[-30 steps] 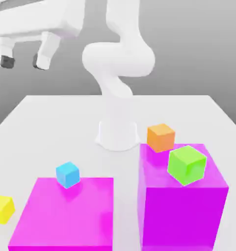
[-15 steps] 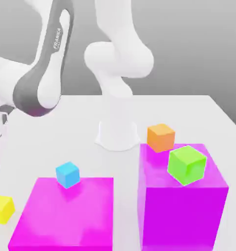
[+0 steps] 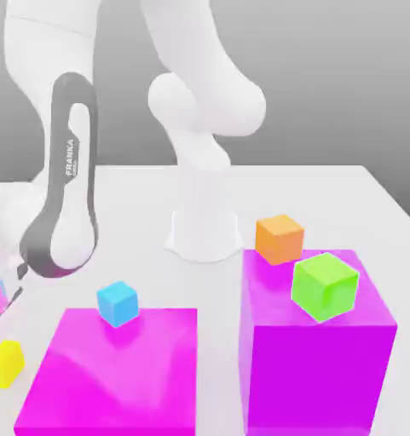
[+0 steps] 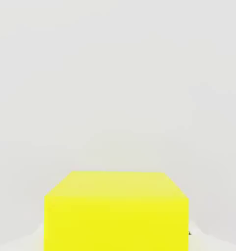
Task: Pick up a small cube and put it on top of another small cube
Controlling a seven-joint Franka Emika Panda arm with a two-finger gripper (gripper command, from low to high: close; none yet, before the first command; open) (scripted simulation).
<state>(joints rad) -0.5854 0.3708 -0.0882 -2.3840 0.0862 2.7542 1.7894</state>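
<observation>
Pale grey table [image 3: 221, 341] and darker grey backdrop [image 3: 327, 94] frame a white gripper [image 4: 116, 235] clamped on the small plain yellow cube [image 4: 116, 223], which the hand view cuts off (its lower part is lost). At the exterior view's left edge, the hand is cropped. The small orange cube [image 3: 279, 239] sits atop the tall magenta block [image 3: 314, 375].

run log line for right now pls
gripper: shut on the yellow cube | orange cube: on the taller magenta block | stacking: not yet done
</observation>
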